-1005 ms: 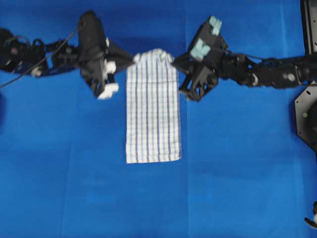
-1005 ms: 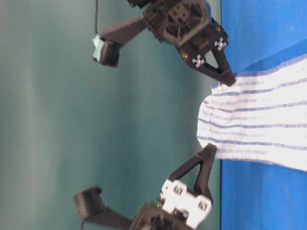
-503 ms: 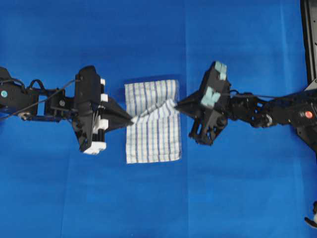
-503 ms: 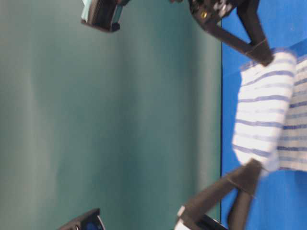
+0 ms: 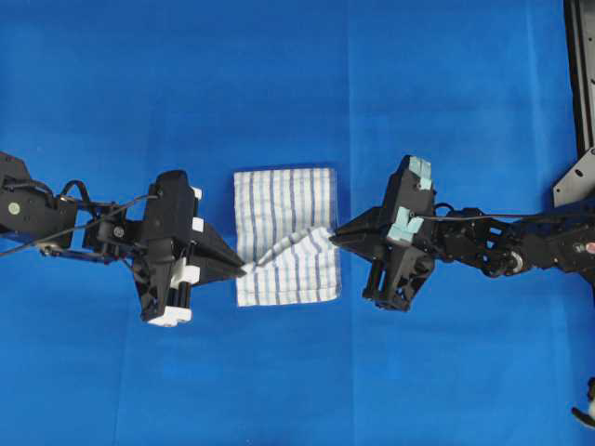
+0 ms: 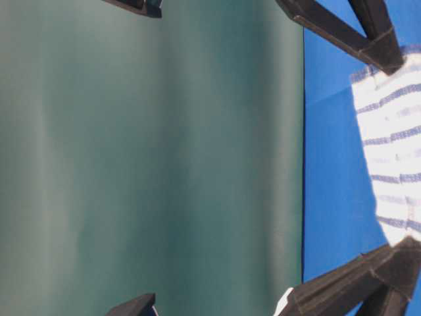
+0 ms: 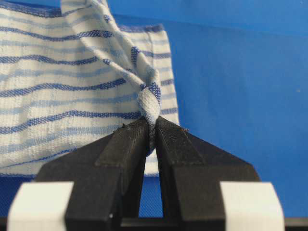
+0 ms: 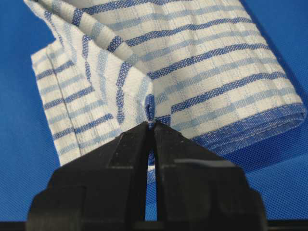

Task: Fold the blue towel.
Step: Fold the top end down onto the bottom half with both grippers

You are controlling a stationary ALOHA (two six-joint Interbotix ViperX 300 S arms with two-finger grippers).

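Overhead exterior view showed the whole layout: the blue towel (image 5: pixel 284 232), white with thin blue stripes, lay near the middle of the blue-covered counter (image 5: pixel 279 84), with the left gripper (image 5: pixel 244 268) at its left edge and the right gripper (image 5: pixel 333 233) at its right edge. Between them a raised ridge of cloth ran slantwise across the towel's lower half, while the upper half lay flat. The left wrist view gave what the overhead could not: the black fingers (image 7: pixel 126 144) were pressed nearly together, pinching a twisted corner of the towel (image 7: pixel 72 86) that stood up from between their tips. The right wrist view showed that arm's fingers (image 8: pixel 132 149) likewise closed to a narrow slit on a small pucker of the towel (image 8: pixel 202 72), the folded layers spreading beyond the tips. The table-level view caught the gripper fingers at either edge of a lifted stretch of cloth (image 6: pixel 395 131).
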